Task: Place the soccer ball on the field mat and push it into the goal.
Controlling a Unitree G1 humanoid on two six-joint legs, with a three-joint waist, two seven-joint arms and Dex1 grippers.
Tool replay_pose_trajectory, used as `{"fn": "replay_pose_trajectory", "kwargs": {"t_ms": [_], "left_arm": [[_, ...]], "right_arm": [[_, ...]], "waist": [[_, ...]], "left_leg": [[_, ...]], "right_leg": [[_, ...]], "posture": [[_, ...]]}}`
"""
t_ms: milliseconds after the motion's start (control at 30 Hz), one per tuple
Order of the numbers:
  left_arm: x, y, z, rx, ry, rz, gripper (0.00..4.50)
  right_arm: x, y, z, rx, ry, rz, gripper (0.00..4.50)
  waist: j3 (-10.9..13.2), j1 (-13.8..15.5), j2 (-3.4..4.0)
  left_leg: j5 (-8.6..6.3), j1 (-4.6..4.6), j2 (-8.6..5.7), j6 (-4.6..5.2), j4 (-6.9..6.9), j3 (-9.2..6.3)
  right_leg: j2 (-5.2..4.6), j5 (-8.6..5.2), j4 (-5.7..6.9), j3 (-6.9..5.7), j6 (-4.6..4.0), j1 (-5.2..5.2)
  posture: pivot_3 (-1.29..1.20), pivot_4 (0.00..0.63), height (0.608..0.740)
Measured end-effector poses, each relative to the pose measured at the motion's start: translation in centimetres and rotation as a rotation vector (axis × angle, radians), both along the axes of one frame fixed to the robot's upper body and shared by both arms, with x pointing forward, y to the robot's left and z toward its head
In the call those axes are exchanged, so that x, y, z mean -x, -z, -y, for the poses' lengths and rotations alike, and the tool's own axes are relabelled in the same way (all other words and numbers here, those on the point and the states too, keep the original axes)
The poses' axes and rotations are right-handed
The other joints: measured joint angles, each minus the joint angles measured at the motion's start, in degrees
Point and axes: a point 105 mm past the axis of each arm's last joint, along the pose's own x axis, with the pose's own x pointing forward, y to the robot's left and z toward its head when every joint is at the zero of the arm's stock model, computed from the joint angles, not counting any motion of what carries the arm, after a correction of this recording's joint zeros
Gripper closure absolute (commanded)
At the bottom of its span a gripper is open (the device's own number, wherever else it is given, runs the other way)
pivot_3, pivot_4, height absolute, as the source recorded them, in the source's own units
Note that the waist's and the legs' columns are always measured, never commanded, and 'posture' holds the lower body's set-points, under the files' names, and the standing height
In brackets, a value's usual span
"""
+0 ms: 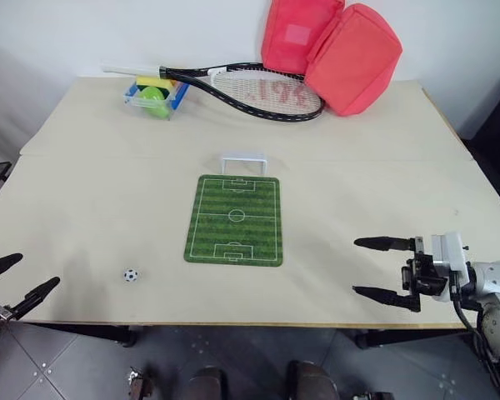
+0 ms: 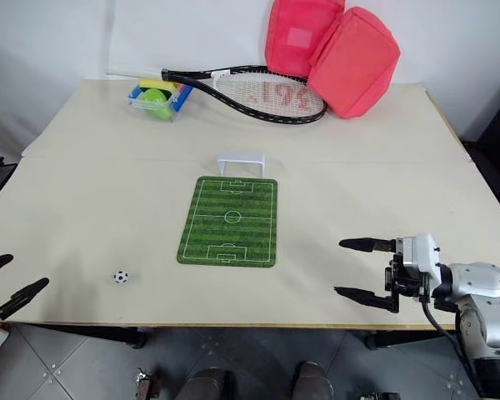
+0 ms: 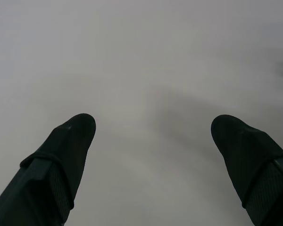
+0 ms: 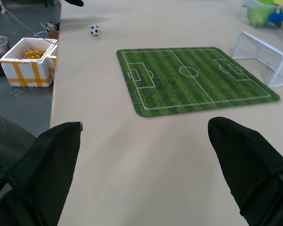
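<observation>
- Head views: the field mat (image 1: 234,220) lies flat mid-worktop (image 1: 92,183), its long axis running from the near edge toward the far wall. The goal (image 1: 243,161) stands just beyond the mat's far short edge, its mouth facing the mat.
- The soccer ball (image 1: 131,274) sits on bare worktop near the front edge, left of the mat and apart from it; open surface lies between the two.
- The left pincer (image 1: 17,280) hovers at the front left corner, over the worktop, fingers spread, empty; the ball lies to its right, near but apart.
- The right pincer (image 1: 373,268) hangs over the front right part of the worktop, pointing left toward the mat, fingers spread, empty; the ball is well apart, beyond the mat.
- At the far edge sit a tennis racket (image 1: 250,90), a pink bag (image 1: 333,46) and a blue-and-yellow tray (image 1: 156,97) holding a green ball (image 1: 156,100).
- Left wrist view: two black fingers (image 3: 61,155) stand wide apart against a blank grey surface.
- Right wrist view: between the spread fingers (image 4: 245,160) the mat lies ahead, the ball (image 4: 95,30) past its far corner by the worktop's edge, a white box (image 4: 28,63) on the floor beside.
</observation>
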Motion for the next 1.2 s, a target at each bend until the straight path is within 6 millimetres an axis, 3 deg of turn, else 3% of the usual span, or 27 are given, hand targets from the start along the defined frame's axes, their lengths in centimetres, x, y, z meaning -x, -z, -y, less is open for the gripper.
{"fn": "replay_pose_trajectory", "kwargs": {"t_ms": [300, 400, 500, 600, 800, 1100, 1200], "left_arm": [[1.4, 1.6, 1.6, 0.069, 0.125, -0.073, 0.04], [2.6, 2.7, 1.8, 0.104, 0.166, -0.114, 0.04], [3.5, 4.0, 3.9, 0.153, 0.279, -0.150, 0.04], [2.9, 4.3, 5.4, 0.180, 0.334, -0.148, 0.04], [0.4, 2.6, 7.4, 0.192, 0.391, -0.072, 0.04], [-3.3, 3.2, 11.7, 0.294, 0.472, -0.085, 0.04], [-4.0, 3.4, 12.5, 0.303, 0.489, -0.108, 0.60]], "right_arm": [[0.5, 0.4, -2.5, -0.043, -0.089, -0.007, 0.00], [1.3, -0.6, -4.5, -0.172, -0.166, 0.008, 0.00], [2.3, -2.2, -6.5, -0.351, -0.253, 0.070, 0.00], [2.5, -2.8, -6.9, -0.348, -0.280, 0.092, 0.00], [2.7, -2.8, -7.1, -0.335, -0.296, 0.105, 0.00], [3.1, -1.6, -6.8, -0.312, -0.272, 0.081, 0.00], [3.1, -1.2, -6.7, -0.306, -0.259, 0.069, 0.00]], "waist": [[0.00, 0.30, 0.01], [0.00, 0.22, 0.00], [0.02, 0.27, 0.04], [-0.03, 0.99, -0.07], [-0.03, 1.49, -0.07], [-0.03, 1.57, -0.07], [-0.03, 1.48, -0.07]], "left_leg": [[-0.04, 0.00, 0.06, -0.01, 0.00, 0.10], [-0.07, 0.01, 0.15, -0.05, 0.00, 0.13], [-0.11, 0.00, 0.16, -0.01, 0.04, 0.17], [-0.14, -0.01, 0.18, 0.02, 0.18, 0.16], [-0.17, 0.00, 0.19, 0.02, 0.18, 0.22], [-0.17, 0.01, 0.21, 0.01, 0.21, 0.24], [-0.17, 0.01, 0.21, 0.01, 0.22, 0.28]], "right_leg": [[0.06, 0.01, 0.00, 0.07, -0.02, -0.08], [0.16, 0.03, -0.01, 0.07, -0.06, -0.08], [0.15, 0.04, -0.01, 0.13, -0.07, -0.10], [0.18, 0.05, 0.04, 0.13, -0.09, -0.09], [0.22, 0.09, 0.03, 0.18, -0.14, -0.12], [0.26, 0.10, 0.04, 0.20, -0.13, -0.11], [0.27, 0.10, 0.04, 0.24, -0.13, -0.11]], "posture": [[0.00, 0.150, 0.740], [0.00, 0.150, 0.740], [0.00, 0.150, 0.740], [0.00, 0.150, 0.740], [0.00, 0.150, 0.740], [0.00, 0.150, 0.740], [0.00, 0.150, 0.740]]}}
